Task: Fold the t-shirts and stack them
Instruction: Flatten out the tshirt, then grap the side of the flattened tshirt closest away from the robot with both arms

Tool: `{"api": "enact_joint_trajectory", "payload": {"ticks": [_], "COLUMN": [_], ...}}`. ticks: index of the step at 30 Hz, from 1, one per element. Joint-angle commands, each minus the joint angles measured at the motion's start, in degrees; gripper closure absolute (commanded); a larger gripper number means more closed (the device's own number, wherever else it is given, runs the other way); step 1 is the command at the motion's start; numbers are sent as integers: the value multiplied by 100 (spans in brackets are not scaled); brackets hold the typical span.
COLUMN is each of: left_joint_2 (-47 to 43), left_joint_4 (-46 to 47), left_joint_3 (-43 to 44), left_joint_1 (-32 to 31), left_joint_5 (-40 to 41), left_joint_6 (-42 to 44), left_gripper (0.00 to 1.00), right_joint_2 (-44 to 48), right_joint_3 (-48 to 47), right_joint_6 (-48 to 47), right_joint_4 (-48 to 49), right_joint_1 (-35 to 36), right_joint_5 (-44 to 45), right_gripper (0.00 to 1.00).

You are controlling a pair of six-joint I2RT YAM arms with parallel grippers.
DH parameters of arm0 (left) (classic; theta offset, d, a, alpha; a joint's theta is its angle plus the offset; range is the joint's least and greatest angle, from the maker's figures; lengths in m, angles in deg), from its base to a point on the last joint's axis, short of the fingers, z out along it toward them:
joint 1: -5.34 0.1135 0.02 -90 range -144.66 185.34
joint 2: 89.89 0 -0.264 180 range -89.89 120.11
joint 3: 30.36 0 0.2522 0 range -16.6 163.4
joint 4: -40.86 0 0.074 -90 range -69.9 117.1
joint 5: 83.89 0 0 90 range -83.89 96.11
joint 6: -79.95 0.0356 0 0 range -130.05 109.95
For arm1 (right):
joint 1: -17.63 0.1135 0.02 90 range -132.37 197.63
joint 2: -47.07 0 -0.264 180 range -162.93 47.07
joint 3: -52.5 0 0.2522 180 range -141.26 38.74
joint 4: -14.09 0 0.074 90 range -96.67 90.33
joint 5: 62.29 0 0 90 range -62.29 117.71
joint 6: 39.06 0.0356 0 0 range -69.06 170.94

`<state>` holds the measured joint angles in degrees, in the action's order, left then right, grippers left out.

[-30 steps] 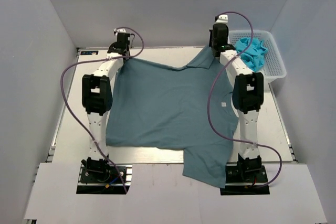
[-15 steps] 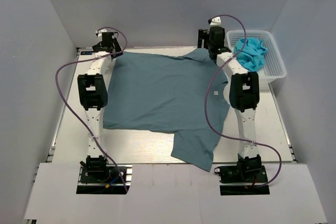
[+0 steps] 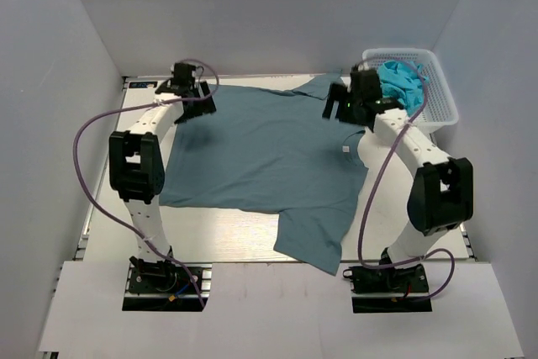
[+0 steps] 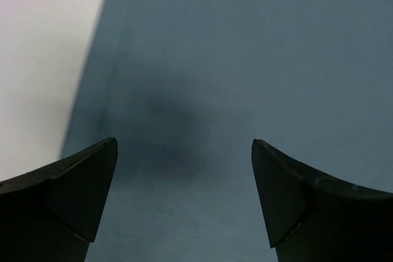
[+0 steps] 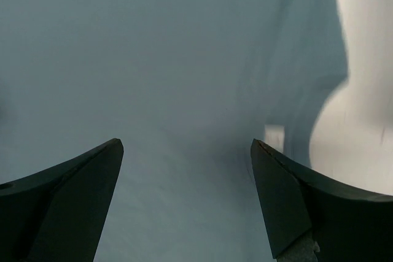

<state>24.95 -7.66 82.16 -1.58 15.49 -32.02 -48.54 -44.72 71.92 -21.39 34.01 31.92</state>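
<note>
Left fingers (image 4: 73,194) apart, empty, over the far-left corner of the slate-blue t-shirt (image 3: 261,157); view blurred. T-shirt spread flat on counter (image 3: 227,237), near flap reaching front edge. Right fingers (image 5: 67,200) apart, empty, above its right edge, arm hiding some. Basket (image 3: 443,100) far right holds bright blue cloth (image 3: 402,81).

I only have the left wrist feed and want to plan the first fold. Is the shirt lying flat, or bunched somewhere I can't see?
Observer: Mostly flat. The slate-blue t-shirt is spread across the table, but one flap reaches the near edge by the right arm's base.
Operator: What is the right gripper doing?
Observer: The right gripper is open and empty, above the shirt's far right part near a small white label.
Operator: Any more cloth around?
Observer: Yes, a bright blue cloth is bunched in the white basket at the far right corner.
</note>
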Motion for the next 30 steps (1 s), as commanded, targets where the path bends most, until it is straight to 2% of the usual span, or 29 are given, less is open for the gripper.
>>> {"api": "enact_joint_trajectory", "payload": {"ticks": [1, 4, 10, 15, 17, 24, 27, 30], "left_joint_2": [-103, 63, 503, 696, 767, 1198, 954, 602], "left_joint_4": [73, 137, -83, -135, -136, -400, -557, -786], "left_joint_3": [-796, -946, -674, -788, -788, -147, 150, 415], "left_joint_1": [15, 15, 67, 173, 173, 173, 173, 173], "left_joint_5": [-428, -491, -367, -227, -227, -174, 35, 212], "left_joint_6": [-210, -263, -517, -624, -719, -1151, -1099, -1037], "left_gripper": [0, 0, 0, 0, 0, 0, 0, 0], "right_joint_2": [-133, -484, -1800, -3170, -3401, -4684, -4669, -4195], "right_joint_3": [812, 823, -29, -1338, -1925, -3894, -4327, -3900], "right_joint_6": [373, 337, 268, 232, 171, -267, -576, -910], "right_joint_4": [-573, -579, -685, -1230, -1352, -1397, -1397, -1013], "right_joint_1": [-65, -100, -179, -346, -434, -478, -417, -347], "right_joint_5": [27, 369, 564, 467, 545, 327, 107, -252], "right_gripper": [10, 10, 10, 10, 10, 10, 10, 10]}}
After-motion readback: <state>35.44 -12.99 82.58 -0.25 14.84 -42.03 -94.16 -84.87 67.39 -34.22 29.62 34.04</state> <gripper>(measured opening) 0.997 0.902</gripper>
